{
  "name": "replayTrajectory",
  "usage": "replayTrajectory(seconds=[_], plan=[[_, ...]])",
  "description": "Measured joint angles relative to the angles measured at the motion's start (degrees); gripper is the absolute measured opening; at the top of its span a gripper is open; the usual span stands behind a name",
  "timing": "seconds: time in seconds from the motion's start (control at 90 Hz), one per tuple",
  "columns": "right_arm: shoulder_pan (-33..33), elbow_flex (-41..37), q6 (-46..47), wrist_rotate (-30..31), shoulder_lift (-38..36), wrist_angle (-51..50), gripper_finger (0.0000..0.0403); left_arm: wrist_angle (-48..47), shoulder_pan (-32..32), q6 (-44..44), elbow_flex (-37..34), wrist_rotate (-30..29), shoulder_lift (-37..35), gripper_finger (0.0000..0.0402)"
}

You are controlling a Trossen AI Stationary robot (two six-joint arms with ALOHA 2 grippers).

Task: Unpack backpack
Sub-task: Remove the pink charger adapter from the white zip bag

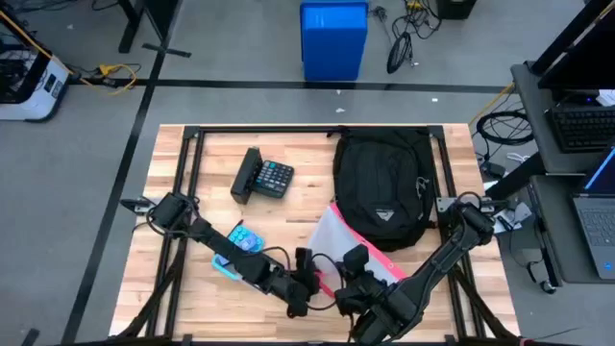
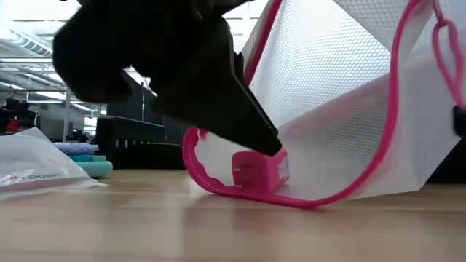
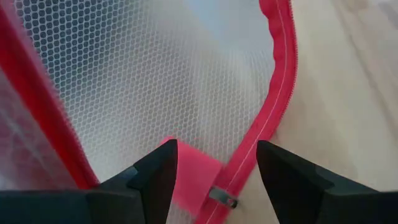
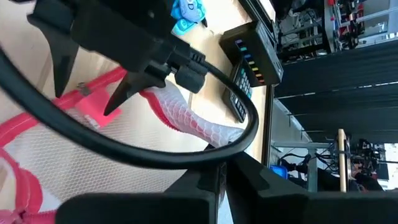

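Little can be read. At the lower left of the low view, a clear plastic bag [image 2: 40, 169] on the worktop carries a line of small red print, too blurred to make out. The backpack [image 1: 382, 188], right of centre in the high view, bears a small white logo patch, without legible letters

backpack [image 1: 382, 183]: matt black cloth | pouch [image 3: 155, 81]: white mesh, pink zip | table [image 1: 288, 221]: smooth wood

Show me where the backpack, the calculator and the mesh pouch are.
backpack [image 1: 382, 183]: high view, middle of its front panel.
calculator [image 1: 274, 178]: high view, its keypad.
mesh pouch [image 2: 342, 94]: low view, its white netting.
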Motion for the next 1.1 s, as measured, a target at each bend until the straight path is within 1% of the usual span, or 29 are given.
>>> replayTrajectory(seconds=[0.089, 0.156, 0.233, 0.333, 0.411, 0.533, 0.611, 0.667, 0.733, 0.867, 0.967, 1.033, 1.1], plan=[[0.03, 0.00, 0.01, 0.02, -0.01, 0.05, 0.0000, 0.23, 0.14, 0.06, 0.00, 0.01, 0.00, 0.0208], [0.03, 0.00, 0.02, -0.04, -0.01, 0.05, 0.0000, 0.18, 0.14, 0.23, 0.00, -1.17, 0.00, 0.0208], [0.01, 0.00, 0.00, -0.64, -0.01, 0.05, 0.0000, 0.59, 0.15, 2.64, 0.00, -3.10, 0.00, 0.0208], [-0.05, 0.00, 0.01, -1.14, -0.01, 0.07, 0.0000, 0.90, 0.37, 3.84, 0.00, -3.30, 0.00, 0.0208], [-0.05, 0.00, 0.00, -1.24, -0.01, 0.08, 0.0000, 0.48, 0.52, 0.62, 0.02, -2.83, 0.00, 0.0208], [-0.10, 0.00, 0.00, -1.37, -0.01, 0.09, 0.0000, -0.04, 0.54, -1.66, 0.01, -2.75, -0.01, 0.0208], [-0.08, 0.00, 0.00, -1.45, -0.01, 0.11, 0.0000, -1.30, 0.55, -5.46, 0.02, -2.03, -0.02, 0.0212], [-0.08, 0.00, 0.00, -1.50, -0.01, 0.11, 0.0000, -2.69, 0.55, -7.23, 0.02, -1.26, -0.02, 0.0222], [-0.10, 0.00, 0.00, -1.49, -0.01, 0.12, 0.0000, -4.20, 0.55, -8.74, 0.02, -1.23, -0.07, 0.0244], [-0.08, 0.00, 0.00, -1.50, -0.01, 0.13, 0.0000, -4.80, 0.55, -8.65, 0.02, -3.47, -0.11, 0.0303], [-0.08, 0.00, 0.00, -1.48, -0.01, 0.13, 0.0000, -4.66, 0.55, -8.66, 0.02, -3.80, -0.11, 0.0341], [-0.08, 0.00, 0.01, -1.48, -0.01, 0.14, 0.0000, -4.65, 0.55, -8.64, 0.02, -3.82, -0.11, 0.0354], [-0.08, 0.00, 0.00, -1.48, -0.01, 0.13, 0.0000, -4.63, 0.55, -8.60, 0.02, -4.02, -0.11, 0.0357]])
